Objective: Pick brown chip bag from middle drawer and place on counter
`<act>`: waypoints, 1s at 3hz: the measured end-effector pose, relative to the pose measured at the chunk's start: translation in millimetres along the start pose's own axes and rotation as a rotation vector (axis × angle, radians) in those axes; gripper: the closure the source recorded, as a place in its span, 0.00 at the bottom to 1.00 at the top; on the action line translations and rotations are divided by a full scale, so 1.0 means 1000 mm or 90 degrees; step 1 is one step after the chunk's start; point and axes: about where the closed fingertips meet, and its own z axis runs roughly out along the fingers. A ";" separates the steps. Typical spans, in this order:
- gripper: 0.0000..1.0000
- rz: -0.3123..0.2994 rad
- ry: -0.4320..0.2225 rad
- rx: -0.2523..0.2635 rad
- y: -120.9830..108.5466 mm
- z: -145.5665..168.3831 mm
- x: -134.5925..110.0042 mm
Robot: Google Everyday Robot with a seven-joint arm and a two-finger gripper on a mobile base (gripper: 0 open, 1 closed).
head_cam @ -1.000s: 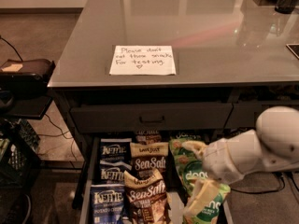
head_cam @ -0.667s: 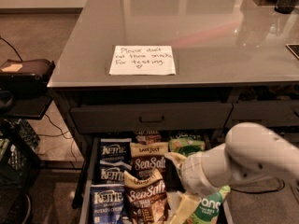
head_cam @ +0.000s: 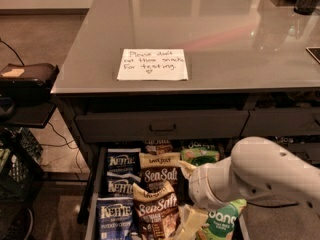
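Reaching down into the open middle drawer [head_cam: 96, 189], gripper [head_cam: 186, 223] just right of the front brown chip bag [head_cam: 156, 215]; it is open and empty. Lying behind, 1 more Sea Salt bag [head_cam: 159, 173]; blue Kettle bags [head_cam: 122, 184] left, green bag [head_cam: 220, 225] right. Resting on the counter [head_cam: 225, 39], a note [head_cam: 152, 64].

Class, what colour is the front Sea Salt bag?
Dark brown bag, camera view; open pincer beside it.

Three blue crinkly Kettle bags [head_cam: 122, 186] lower left, two brown crinkly Sea Salt bags [head_cam: 157, 215], two green Dang bags [head_cam: 221, 223], one gripper [head_cam: 186, 223] bottom centre.
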 end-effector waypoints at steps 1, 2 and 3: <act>0.00 -0.047 0.075 0.034 -0.018 0.023 0.018; 0.00 -0.080 0.121 0.045 -0.039 0.044 0.036; 0.00 -0.097 0.142 0.045 -0.055 0.065 0.059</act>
